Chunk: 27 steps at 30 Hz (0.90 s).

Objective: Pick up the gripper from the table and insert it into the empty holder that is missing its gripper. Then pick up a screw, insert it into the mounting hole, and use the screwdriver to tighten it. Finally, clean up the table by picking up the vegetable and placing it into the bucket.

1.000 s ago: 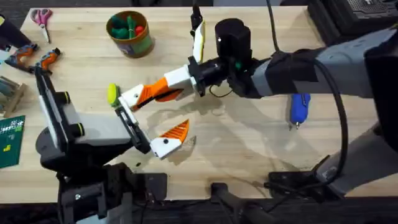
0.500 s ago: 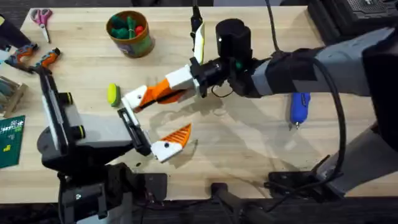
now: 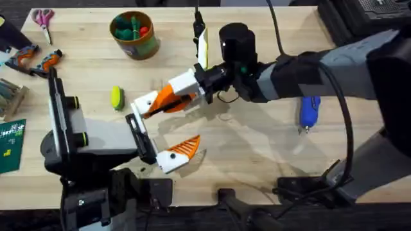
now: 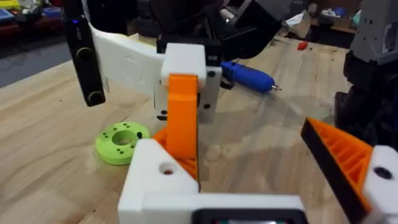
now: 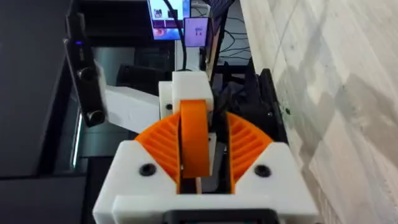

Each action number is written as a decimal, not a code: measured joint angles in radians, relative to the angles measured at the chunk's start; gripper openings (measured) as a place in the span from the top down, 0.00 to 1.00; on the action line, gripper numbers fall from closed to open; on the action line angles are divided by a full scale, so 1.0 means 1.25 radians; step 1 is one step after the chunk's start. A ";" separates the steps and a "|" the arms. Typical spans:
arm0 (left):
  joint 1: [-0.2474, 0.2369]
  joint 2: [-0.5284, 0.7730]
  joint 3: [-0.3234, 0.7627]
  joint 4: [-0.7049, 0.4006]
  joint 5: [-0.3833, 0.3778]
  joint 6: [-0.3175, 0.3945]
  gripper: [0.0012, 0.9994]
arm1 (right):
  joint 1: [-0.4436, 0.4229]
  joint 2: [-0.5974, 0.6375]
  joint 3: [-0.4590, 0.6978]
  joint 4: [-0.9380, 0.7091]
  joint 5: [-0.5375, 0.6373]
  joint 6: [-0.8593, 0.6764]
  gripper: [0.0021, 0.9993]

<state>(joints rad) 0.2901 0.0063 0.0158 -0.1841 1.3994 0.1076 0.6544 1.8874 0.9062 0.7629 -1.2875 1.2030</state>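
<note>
the right gripper point(image 3: 149, 106) pinches the orange gripper point(image 5: 194, 142) against the holder point(image 4: 155, 180) of the left gripper point(image 3: 154, 138), whose fingers gape wide.

One bucket point(image 3: 134, 35), one screwdriver point(image 3: 309, 113), one scissors point(image 3: 43, 19), one green disc point(image 3: 117, 98).

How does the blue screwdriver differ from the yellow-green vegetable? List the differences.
The screwdriver is blue; the vegetable is yellow-green. The screwdriver is longer, with a thin metal bit at one end; the vegetable is a short rounded oblong. The screwdriver lies on the right arm's side, the vegetable on the left arm's side. Both lie on the table with nothing holding them.
</note>
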 joint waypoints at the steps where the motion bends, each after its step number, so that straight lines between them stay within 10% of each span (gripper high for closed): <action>1: 0.000 0.000 0.000 0.000 0.000 0.001 0.01 | 0.000 0.000 0.000 0.000 0.000 0.000 0.65; 17: -0.008 0.000 0.000 -0.005 0.027 0.013 0.01 | -0.047 0.010 0.000 0.000 -0.069 -0.025 0.29; 27: -0.008 0.000 0.000 -0.006 0.033 0.013 0.01 | -0.107 0.010 0.000 -0.033 -0.084 -0.116 0.27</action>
<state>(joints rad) 0.2802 0.0063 0.0158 -0.1913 1.4406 0.1234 0.5205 1.9003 0.9058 0.7212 -1.3930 1.0580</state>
